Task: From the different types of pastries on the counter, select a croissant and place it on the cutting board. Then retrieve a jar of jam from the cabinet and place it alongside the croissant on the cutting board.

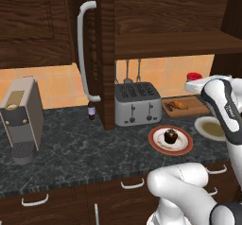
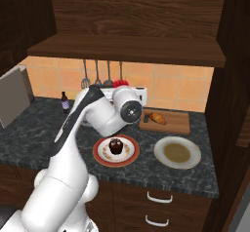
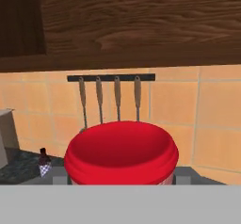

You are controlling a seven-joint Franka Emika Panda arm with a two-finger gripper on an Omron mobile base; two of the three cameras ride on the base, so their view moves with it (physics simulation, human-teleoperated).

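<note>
Golden-brown crescent croissant (image 1: 178, 105) already sits on the light-brown wooden cutting board (image 1: 197, 107). My gripper (image 3: 121, 180) is clamped on the red-lidded jam jar (image 3: 121, 156), up but not yet over the board. I'd bring it over and lower slowly, landing it upright just beside the croissant, not on it.

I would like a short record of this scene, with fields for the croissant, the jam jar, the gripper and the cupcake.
croissant: lies on the cutting board, at
jar of jam: red lid close before the hand camera, held above the counter
gripper: shut on the jar of jam
cupcake: on the red-rimmed plate, at
</note>
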